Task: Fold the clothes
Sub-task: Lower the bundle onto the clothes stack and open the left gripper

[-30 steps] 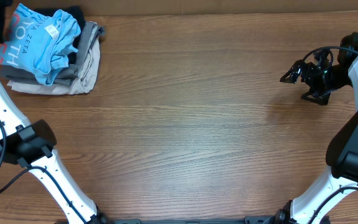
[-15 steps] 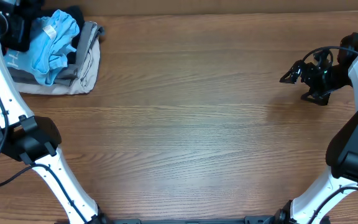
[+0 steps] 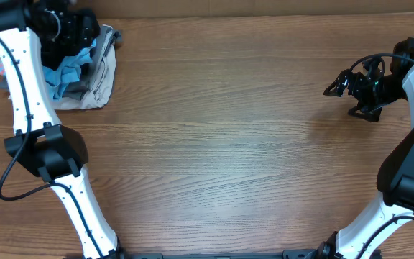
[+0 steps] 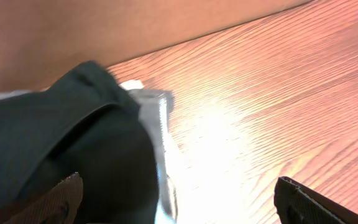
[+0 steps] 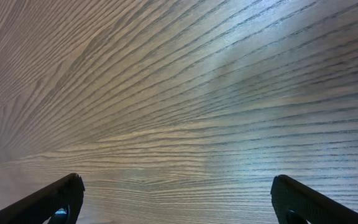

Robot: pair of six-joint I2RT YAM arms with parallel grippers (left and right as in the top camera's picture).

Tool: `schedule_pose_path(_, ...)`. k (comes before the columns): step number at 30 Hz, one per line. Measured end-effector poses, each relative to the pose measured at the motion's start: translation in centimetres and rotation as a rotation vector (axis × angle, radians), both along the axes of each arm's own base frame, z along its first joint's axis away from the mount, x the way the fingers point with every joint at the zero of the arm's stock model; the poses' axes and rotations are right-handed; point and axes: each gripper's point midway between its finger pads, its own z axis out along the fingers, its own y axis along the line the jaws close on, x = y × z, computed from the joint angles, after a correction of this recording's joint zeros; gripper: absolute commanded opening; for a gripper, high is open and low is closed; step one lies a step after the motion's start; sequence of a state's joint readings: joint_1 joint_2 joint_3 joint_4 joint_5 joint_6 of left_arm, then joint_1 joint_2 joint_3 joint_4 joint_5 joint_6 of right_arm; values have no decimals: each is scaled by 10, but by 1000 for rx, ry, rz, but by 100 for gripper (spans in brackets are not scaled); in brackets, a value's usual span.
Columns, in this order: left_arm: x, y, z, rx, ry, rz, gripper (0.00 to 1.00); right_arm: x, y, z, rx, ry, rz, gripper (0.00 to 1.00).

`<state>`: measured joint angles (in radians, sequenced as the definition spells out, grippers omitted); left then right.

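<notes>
Left gripper has just sprung wide over the pile — black clothes below-left, ungrasped; right gripper spread, idle.

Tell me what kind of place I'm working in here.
Probably a lab or test bench rather than a home: two robot arms mounted at a bare wood-grain table, with a pile of clothes in its far left corner and nothing household around.

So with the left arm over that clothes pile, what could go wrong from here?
1. The left gripper is open right above the black garment, which sits among other clothes; closing may grab the blue shirt too.
2. The pile sits at the table corner, so a pull could drag pieces off the edge.
</notes>
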<state>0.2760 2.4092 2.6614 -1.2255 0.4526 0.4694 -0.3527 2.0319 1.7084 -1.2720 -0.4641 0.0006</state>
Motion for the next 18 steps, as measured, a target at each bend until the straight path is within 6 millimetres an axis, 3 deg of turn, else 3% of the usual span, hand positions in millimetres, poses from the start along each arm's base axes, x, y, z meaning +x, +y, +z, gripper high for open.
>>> schedule_pose_path(12, -2, -13, 9, -169, 38, 90, 100, -2, -4, 5, -32, -7, 12, 100)
schedule_pose_path(15, -7, -22, 23, -235, 38, 93, 100, -4, -11, 30, -93, -34, 14, 100)
schedule_pose_path(18, -14, -29, 42, -271, 22, 87, 100, -5, -15, 76, -152, -116, 11, 100)
